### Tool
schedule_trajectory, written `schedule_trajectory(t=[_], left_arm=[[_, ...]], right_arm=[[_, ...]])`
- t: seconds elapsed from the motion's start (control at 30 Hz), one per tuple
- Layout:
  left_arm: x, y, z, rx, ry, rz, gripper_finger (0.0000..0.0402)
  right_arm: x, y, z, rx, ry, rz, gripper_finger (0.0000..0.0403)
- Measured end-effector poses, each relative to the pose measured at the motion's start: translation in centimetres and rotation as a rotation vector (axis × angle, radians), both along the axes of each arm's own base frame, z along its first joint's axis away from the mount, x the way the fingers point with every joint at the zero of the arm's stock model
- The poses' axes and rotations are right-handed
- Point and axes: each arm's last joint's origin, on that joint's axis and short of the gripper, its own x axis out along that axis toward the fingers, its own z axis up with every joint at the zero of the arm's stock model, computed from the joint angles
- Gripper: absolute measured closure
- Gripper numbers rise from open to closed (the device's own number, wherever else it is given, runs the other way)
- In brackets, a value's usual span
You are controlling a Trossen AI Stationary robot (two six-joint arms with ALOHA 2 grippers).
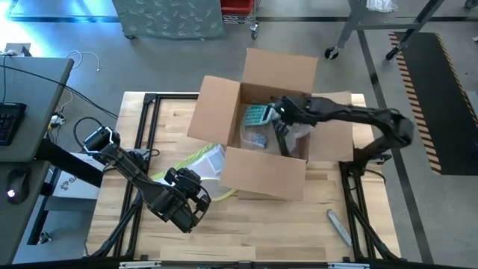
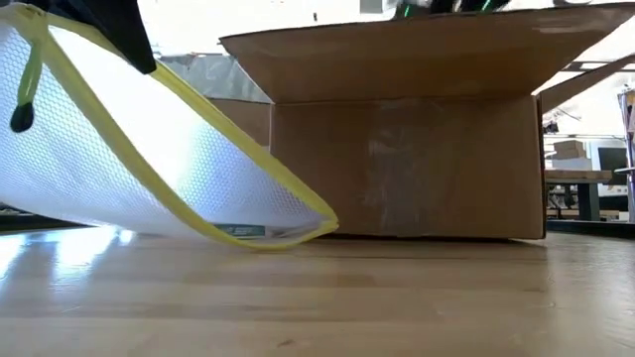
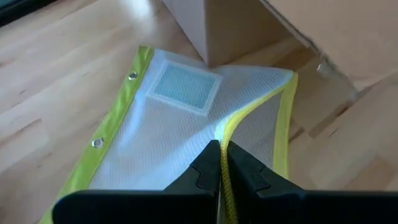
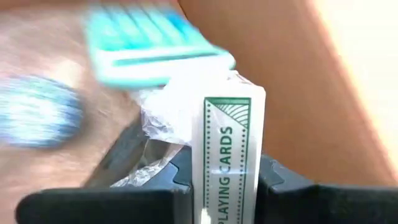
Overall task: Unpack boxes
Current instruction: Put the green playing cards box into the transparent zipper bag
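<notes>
Cardboard box [image 1: 263,127] sits open mid-table [image 1: 328,246], we note; right hand [image 4: 227,180] inside it clamps a playing-card pack [image 4: 227,149]; left hand [image 3: 222,163], clenched on the yellow-edged mesh pouch [image 3: 180,124], holds it just beside the box.

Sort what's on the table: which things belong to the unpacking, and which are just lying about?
Job in hand:
- cardboard box, flaps open
- playing cards pack, gripped by right gripper inside the box
- mesh pouch with yellow edge, pinched by left gripper
- teal item in the box

Lying about:
- grey tool on the table
</notes>
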Motion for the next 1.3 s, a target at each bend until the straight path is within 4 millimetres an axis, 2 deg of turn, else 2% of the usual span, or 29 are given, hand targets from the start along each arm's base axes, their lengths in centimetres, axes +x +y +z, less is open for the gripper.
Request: schedule_trajectory(t=[0.07,0.17,0.3,0.37,0.47,0.57,0.7,0.77,0.9,1.0,1.07,1.13,1.23,1.3], left_arm=[[0.1,-0.1,0.0,-0.005,-0.001,-0.004,0.0402],[0.3,-0.4,0.0,-0.014,-0.012,-0.033,0.0402],[0.7,-0.7,0.0,-0.048,-0.057,-0.045,0.0402],[0.9,-1.0,0.1,-0.065,-0.077,-0.058,0.0402],[1.3,-1.3,0.1,-0.070,-0.102,-0.085,0.0402],[1.5,-1.4,0.2,-0.069,-0.136,-0.082,0.0402],[1.5,-1.4,0.3,-0.055,-0.155,-0.078,0.0402],[1.6,-1.3,0.3,-0.053,-0.158,-0.075,0.0402],[1.7,-1.3,0.3,-0.054,-0.160,-0.074,0.0402],[1.7,-1.3,0.3,-0.054,-0.160,-0.075,0.0402],[1.7,-1.3,0.3,-0.050,-0.157,-0.084,0.0402],[1.8,-1.4,0.2,-0.053,-0.160,-0.088,0.0402],[1.8,-1.4,0.2,-0.054,-0.156,-0.092,0.0402],[1.8,-1.4,0.2,-0.054,-0.157,-0.092,0.0402]], right_arm=[[-0.5,1.8,1.7,-0.038,-0.052,0.039,0.0354],[-1.4,3.8,2.8,-0.071,-0.085,0.087,0.0344],[-2.0,4.6,2.7,-0.022,-0.118,0.114,0.0310],[-2.0,4.8,2.2,0.000,-0.120,0.124,0.0306],[-1.6,5.5,1.6,-0.010,-0.119,0.189,0.0325],[-1.3,6.5,2.0,-0.035,-0.177,0.255,0.0352],[-0.9,7.4,2.5,-0.053,-0.210,0.322,0.0351],[-0.9,7.2,1.9,-0.042,-0.210,0.322,0.0331],[-0.8,6.7,-0.5,0.036,-0.268,0.347,0.0264],[-1.1,6.1,-2.7,0.063,-0.302,0.317,0.0247],[-1.3,5.7,-3.9,0.055,-0.322,0.301,0.0261],[-1.5,5.6,-4.7,0.055,-0.333,0.289,0.0292],[-1.8,5.3,-5.2,0.078,-0.335,0.290,0.0346],[-1.8,5.1,-5.3,0.087,-0.329,0.306,0.0354]])
